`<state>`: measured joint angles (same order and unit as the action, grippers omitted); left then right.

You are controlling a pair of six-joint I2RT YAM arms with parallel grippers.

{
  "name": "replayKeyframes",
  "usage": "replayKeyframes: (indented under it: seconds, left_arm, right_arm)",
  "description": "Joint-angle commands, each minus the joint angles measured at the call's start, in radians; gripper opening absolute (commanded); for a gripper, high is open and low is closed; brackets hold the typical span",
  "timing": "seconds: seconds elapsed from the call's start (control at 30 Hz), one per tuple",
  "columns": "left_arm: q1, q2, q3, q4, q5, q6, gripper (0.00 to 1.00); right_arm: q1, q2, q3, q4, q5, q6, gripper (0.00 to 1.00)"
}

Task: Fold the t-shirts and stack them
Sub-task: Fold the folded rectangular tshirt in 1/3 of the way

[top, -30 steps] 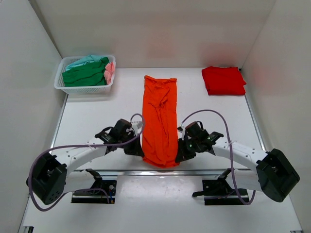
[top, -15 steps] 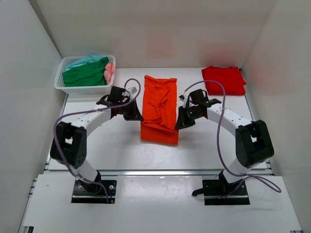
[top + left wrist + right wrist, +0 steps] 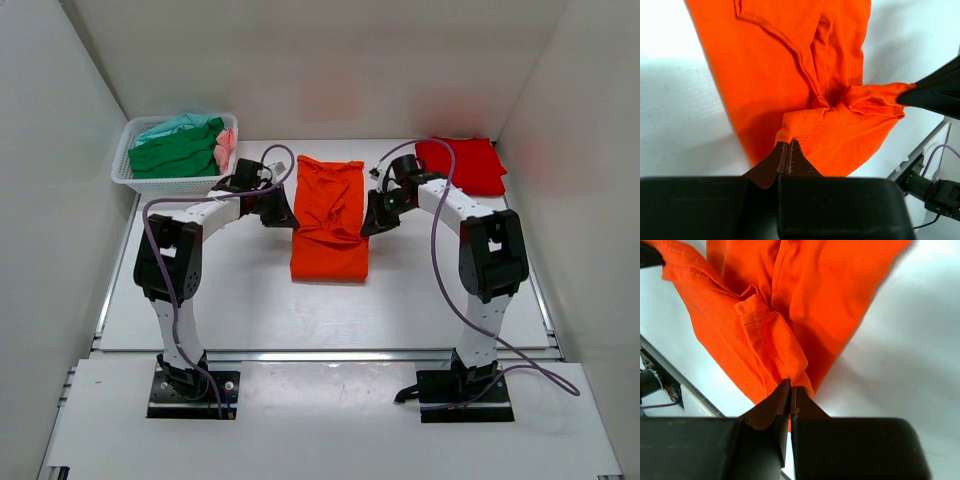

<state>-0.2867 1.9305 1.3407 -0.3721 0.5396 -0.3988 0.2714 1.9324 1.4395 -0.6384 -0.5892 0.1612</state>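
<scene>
Hem corners of the bright orange cotton t-shirt (image 3: 330,255) are each pinched tight, one by the left hand (image 3: 788,146) and one by the right hand (image 3: 790,386), and held up over the shirt's middle. The shirt lies lengthwise at the centre of the counter (image 3: 210,300), between the arms. To fold it well, I judge both hands should travel level and in step toward the collar end, keep the hem taut between them, set the corners down short of the far edge, and only then release. The folded deep red t-shirt (image 3: 460,166) lies at the far right.
</scene>
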Motion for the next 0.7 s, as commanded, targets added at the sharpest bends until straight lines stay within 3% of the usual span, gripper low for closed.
replayKeyframes:
  seconds: [0.0, 0.4, 0.43, 0.47, 0.5, 0.57, 0.6, 0.63, 0.67]
  left_arm:
    - [0.02, -0.015, 0.043, 0.084, 0.039, -0.023, 0.0]
    - [0.057, 0.13, 0.215, 0.055, 0.027, -0.055, 0.0]
    - [0.061, 0.14, 0.236, 0.049, 0.033, -0.057, 0.04]
    - [0.054, 0.156, 0.244, 0.051, 0.034, -0.058, 0.17]
    - [0.052, 0.169, 0.259, 0.056, 0.03, -0.064, 0.24]
    - [0.058, 0.191, 0.285, 0.079, 0.036, -0.086, 0.24]
    - [0.066, 0.202, 0.305, 0.091, 0.039, -0.109, 0.34]
    - [0.072, 0.206, 0.316, 0.119, 0.039, -0.132, 0.51]
    - [0.078, 0.208, 0.33, 0.137, 0.042, -0.143, 0.54]
  right_arm:
    - [-0.02, 0.029, 0.082, -0.014, -0.008, -0.034, 0.0]
    - [-0.041, 0.203, 0.294, -0.053, -0.014, -0.06, 0.01]
    - [-0.043, 0.224, 0.32, -0.058, -0.014, -0.068, 0.0]
    - [-0.04, 0.234, 0.334, -0.057, -0.009, -0.066, 0.01]
    - [-0.043, 0.249, 0.369, -0.06, -0.003, -0.066, 0.04]
    - [-0.047, 0.255, 0.409, -0.049, 0.02, -0.051, 0.26]
    - [-0.044, 0.252, 0.421, -0.023, 0.037, -0.036, 0.27]
    - [-0.052, 0.241, 0.426, -0.008, 0.046, -0.019, 0.29]
    - [-0.052, 0.215, 0.414, 0.041, 0.073, -0.008, 0.34]
